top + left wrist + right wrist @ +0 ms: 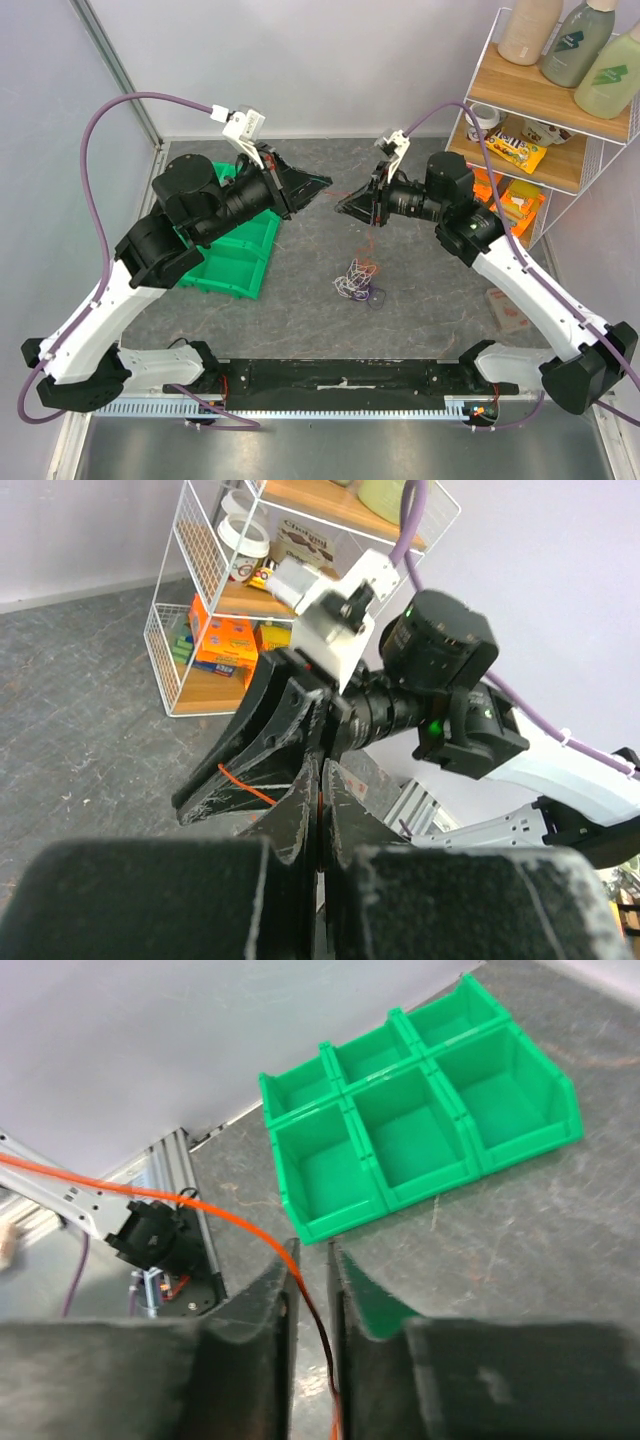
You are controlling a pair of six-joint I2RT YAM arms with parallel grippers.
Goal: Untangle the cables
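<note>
The cables lie as a small tangle of white, purple and dark strands on the grey table, below and between the two grippers. A red-orange cable rises from the tangle. My left gripper is raised above the table and shut, with the red-orange cable pinched as a thin line between its fingers. My right gripper faces it almost tip to tip. In the right wrist view its jaws stand a narrow gap apart, with the red-orange cable running loosely through the gap.
A green tray of bins sits under the left arm and shows in the right wrist view. A white wire shelf with bottles and snack packs stands at the back right. A small card lies near the right arm.
</note>
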